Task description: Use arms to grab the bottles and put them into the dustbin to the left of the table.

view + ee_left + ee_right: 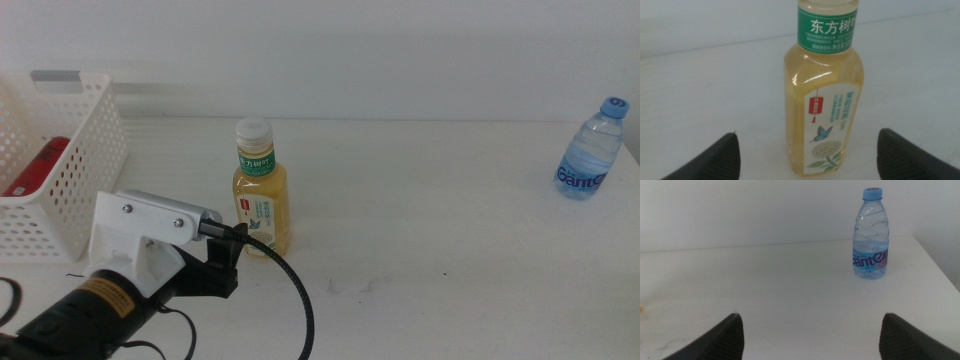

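With the red can (35, 165) lying in the dustbin (85, 165) at far left, the wide-open left gripper (807, 150) is facing the upright tea bottle (260, 190) mid-surface, while the water bottle (590, 150) is waiting far right, untouched before the spread right gripper (810, 330).

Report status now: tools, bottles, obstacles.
Left tool open, facing tea bottle, not gripping. Right tool open, facing water bottle. Can in dustbin. No obstacle visible.

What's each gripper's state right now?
Left gripper: open, jaws facing the yellow plastic tea bottle, not yet gripping.
Right gripper: open, holding nothing, facing the small clear water bottle.
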`<state>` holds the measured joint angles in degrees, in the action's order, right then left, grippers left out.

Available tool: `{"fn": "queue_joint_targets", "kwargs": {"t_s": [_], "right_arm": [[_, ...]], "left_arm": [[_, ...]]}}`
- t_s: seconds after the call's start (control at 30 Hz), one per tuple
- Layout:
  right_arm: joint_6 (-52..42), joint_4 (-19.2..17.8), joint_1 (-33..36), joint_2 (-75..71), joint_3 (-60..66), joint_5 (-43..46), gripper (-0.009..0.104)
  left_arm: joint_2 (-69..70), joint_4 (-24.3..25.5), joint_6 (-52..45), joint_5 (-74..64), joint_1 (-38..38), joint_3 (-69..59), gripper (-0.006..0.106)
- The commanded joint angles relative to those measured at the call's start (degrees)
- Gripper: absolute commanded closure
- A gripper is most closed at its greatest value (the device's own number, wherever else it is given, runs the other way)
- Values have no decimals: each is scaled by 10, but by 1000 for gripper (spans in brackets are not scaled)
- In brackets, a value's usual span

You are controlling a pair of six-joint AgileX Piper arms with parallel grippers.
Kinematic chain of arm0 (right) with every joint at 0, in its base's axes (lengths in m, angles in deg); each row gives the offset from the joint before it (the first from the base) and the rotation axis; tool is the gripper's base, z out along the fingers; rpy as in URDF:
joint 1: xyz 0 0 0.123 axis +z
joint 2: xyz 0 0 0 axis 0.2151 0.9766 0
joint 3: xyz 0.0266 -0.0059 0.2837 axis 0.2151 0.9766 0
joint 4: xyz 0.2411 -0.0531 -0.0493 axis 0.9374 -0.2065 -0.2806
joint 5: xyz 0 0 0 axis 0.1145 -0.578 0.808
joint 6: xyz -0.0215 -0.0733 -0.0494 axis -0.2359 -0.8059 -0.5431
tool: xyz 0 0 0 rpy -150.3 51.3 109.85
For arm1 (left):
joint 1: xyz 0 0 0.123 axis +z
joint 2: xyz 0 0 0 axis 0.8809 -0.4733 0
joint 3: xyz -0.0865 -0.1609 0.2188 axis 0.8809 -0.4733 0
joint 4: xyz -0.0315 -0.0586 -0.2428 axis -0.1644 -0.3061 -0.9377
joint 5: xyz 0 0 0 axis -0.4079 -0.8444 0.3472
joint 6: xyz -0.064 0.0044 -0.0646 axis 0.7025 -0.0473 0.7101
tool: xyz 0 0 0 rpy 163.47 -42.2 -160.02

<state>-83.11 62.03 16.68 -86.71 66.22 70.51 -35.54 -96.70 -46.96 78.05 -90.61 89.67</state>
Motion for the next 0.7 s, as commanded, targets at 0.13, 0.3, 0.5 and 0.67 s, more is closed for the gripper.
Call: {"fn": "queue_joint_targets", "kwargs": {"t_s": [0.13, 0.3, 0.5, 0.67], "right_arm": [[-5, -5, -3, -3, 2, 3, 16], [-5, -5, -3, -3, 2, 3, 16], [-5, -5, -3, -3, 2, 3, 16], [-5, -5, -3, -3, 2, 3, 16]], "left_arm": [[-18, 35, 70, 38, -3, 7, 7], [-21, 33, 79, 8, -6, 30, 7], [-71, -157, 0, 50, -102, 53, 7], [-117, -292, -70, 151, -177, 59, 7]]}}
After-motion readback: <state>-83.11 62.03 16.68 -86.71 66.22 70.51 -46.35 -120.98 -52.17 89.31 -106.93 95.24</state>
